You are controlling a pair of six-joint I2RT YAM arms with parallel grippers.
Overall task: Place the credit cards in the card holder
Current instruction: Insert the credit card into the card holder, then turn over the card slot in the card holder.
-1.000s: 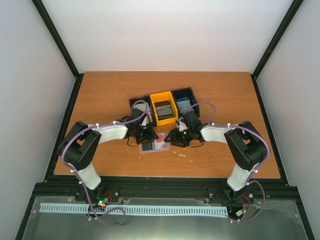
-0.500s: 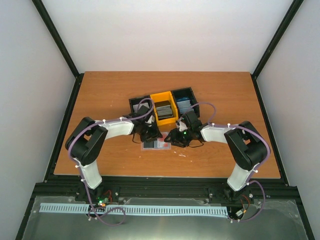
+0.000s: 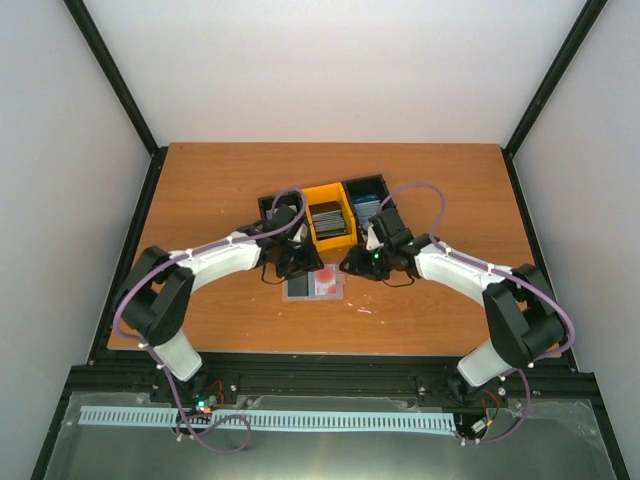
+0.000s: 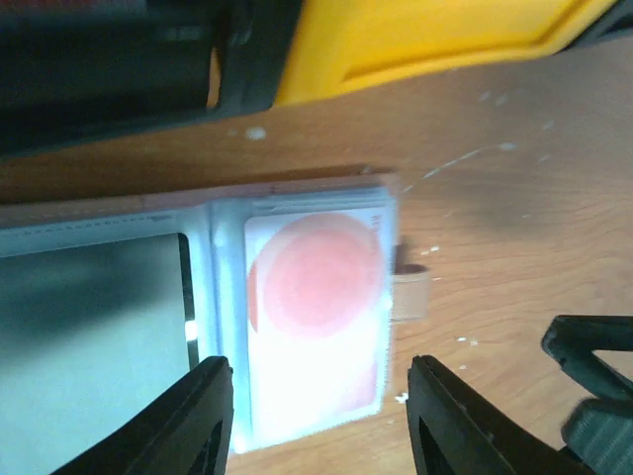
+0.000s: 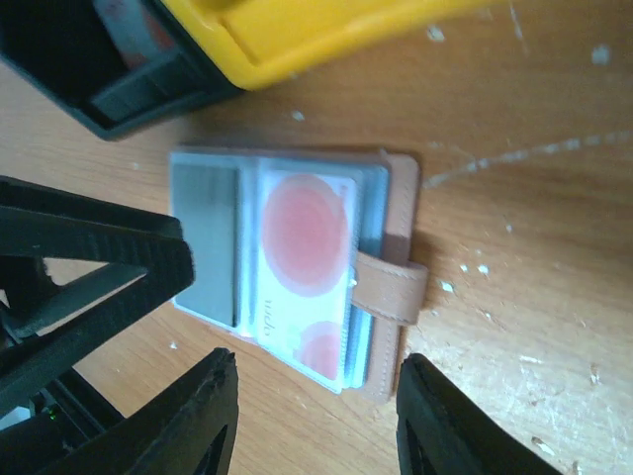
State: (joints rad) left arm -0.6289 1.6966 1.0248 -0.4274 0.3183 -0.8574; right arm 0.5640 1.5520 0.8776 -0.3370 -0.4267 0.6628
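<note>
**Two cards lie in the open card holder – both pairs of fingers apart above it**

The card holder (image 5: 388,198) lies open and flat on the wooden worktop (image 3: 440,190), just in front of a row of three bins. Its right clear pocket holds a white card with red blotches (image 5: 302,262). The left pocket holds a dark grey card (image 5: 206,233). A tan closing tab (image 5: 391,287) sticks out from the holder's right edge.

A line of small script runs along one edge of the white card. It is too blurred to read in either wrist view, and no brand or label can be made out anywhere.

The left gripper (image 4: 318,368) hangs over the holder, its fingers (image 4: 193,421) apart and nothing between them. The right gripper (image 5: 316,361) hovers over the same spot from the other side. Its fingers (image 5: 198,416) are also spread and clamped on nothing.

Behind the holder stands the yellow bin (image 3: 308,225), with a stack of dark cards (image 3: 330,218) inside. A black bin (image 3: 268,204) stands to its left – the left arm hides most of it, so its contents cannot be told. To the right is a dark bin (image 3: 370,184) with bluish cards (image 3: 368,210). Both wrist views cut the bins off at the top edge, and the left wrist view is soft throughout.
</note>
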